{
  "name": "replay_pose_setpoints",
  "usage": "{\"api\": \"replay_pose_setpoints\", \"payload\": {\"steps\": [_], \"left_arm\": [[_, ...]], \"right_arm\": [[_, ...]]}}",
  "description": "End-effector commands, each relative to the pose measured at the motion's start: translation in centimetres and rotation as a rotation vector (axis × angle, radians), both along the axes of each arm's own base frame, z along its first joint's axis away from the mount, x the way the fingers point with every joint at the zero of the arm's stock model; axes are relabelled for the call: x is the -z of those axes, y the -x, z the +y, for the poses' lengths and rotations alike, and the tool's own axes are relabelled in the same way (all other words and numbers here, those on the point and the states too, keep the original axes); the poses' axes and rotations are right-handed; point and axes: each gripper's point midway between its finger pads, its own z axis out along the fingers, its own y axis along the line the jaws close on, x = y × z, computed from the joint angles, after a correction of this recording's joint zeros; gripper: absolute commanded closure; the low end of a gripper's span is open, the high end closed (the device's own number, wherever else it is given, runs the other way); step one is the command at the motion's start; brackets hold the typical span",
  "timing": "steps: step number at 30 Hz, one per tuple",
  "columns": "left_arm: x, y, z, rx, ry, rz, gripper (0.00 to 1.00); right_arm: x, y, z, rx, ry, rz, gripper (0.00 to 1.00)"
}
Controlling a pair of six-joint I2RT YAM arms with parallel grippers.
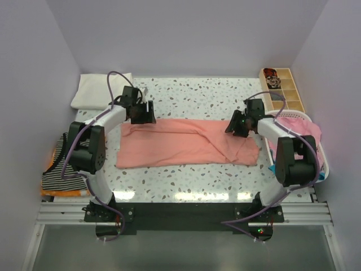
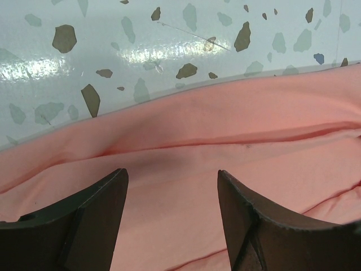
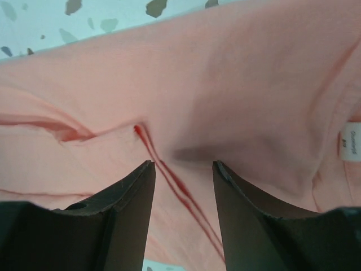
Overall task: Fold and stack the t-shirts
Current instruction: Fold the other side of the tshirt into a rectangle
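A salmon-pink t-shirt (image 1: 186,144) lies folded into a long band across the speckled table (image 1: 197,96). My left gripper (image 1: 142,113) hovers over the band's far left corner, open, with bare pink cloth (image 2: 225,135) between its fingers (image 2: 96,214). At the far right end my right gripper (image 1: 240,125) is open just above the cloth. A fold seam (image 3: 175,180) runs between its fingers (image 3: 121,209), and the white neck label (image 3: 351,141) shows at the right. More t-shirts wait at the sides: a striped one (image 1: 65,169) and a pink one (image 1: 302,132).
A white basket (image 1: 318,152) at the right edge holds the pink cloth. A wooden compartment box (image 1: 282,87) stands at the back right. The striped pile sits on an orange item (image 1: 62,193) at the left edge.
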Motion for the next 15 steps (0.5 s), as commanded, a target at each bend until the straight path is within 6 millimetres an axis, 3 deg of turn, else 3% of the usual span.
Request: {"api": "replay_pose_setpoints", "payload": {"steps": [1, 15], "left_arm": [[-0.5, -0.3, -0.5, 0.023, 0.006, -0.034, 0.31], [0.2, -0.4, -0.1, 0.014, -0.017, -0.016, 0.31]], "right_arm": [[-1.1, -3.7, 1.4, -0.033, -0.053, -0.115, 0.51], [-1.6, -4.0, 3.4, -0.089, -0.154, -0.144, 0.52]]}}
